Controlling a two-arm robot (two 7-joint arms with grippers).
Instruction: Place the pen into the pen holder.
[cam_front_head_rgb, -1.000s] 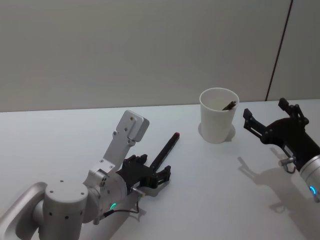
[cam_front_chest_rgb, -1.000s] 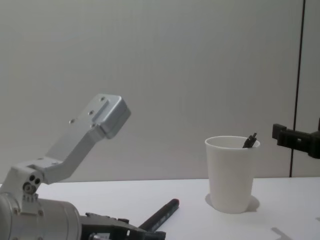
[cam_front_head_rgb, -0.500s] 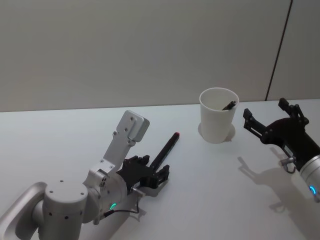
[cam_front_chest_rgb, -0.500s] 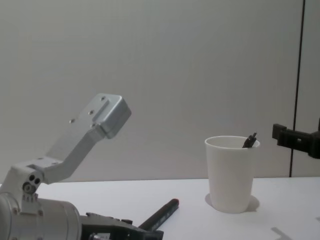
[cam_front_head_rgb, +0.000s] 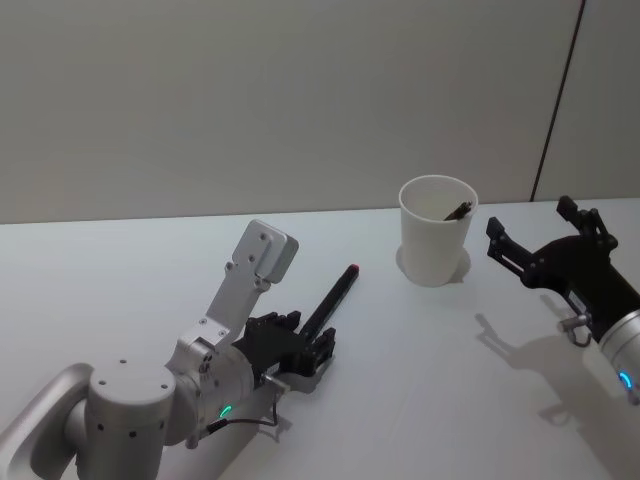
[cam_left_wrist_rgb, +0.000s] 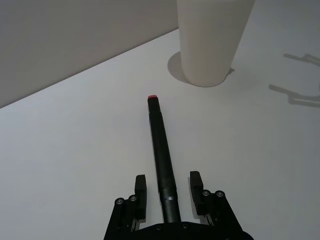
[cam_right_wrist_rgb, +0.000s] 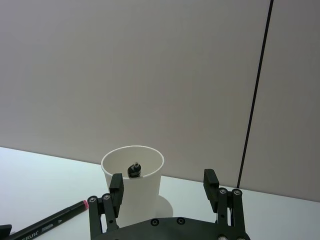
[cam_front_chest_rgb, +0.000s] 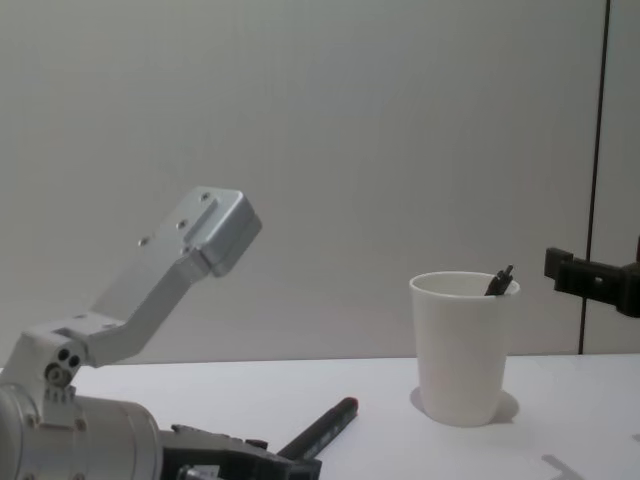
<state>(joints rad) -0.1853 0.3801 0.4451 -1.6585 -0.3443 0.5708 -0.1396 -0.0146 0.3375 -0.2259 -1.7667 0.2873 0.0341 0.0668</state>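
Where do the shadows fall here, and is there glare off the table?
Head view: the open right gripper casts a soft grey shadow on the table near it; the cup casts a faint one round its base. Left wrist view: the pen, lying inside the open left gripper, casts hardly any. No glare in either view.

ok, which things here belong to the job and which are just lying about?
Job: pen lying on the table; cup; left gripper, open astride the pen.
Rest: second pen in the cup already; right gripper, open, idle right of the cup.
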